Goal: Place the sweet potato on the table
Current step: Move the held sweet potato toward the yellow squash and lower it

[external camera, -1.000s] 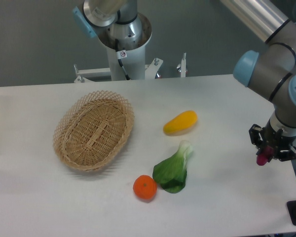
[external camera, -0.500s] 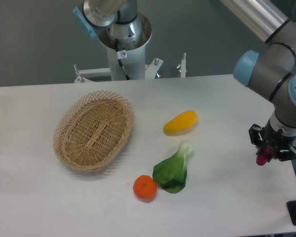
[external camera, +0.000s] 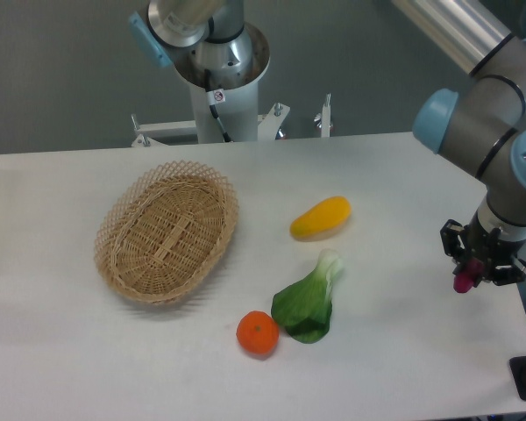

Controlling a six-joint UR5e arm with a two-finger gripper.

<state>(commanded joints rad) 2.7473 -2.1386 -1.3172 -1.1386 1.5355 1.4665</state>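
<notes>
Your arm reaches down at the table's (external camera: pixel 403 175) right edge, wrist vertical | pincer (external camera: pixel 470 279) clamps the sweet potato (external camera: pixel 463 281), its tip poking out below | basket (external camera: pixel 167 231) sits far left.

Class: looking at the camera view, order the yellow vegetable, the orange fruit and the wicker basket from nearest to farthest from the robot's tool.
From the tool, at the table's right edge:
1. Yellow vegetable, mid-table, left of the tool.
2. Orange fruit, toward the front edge.
3. Wicker basket, far left.
</notes>
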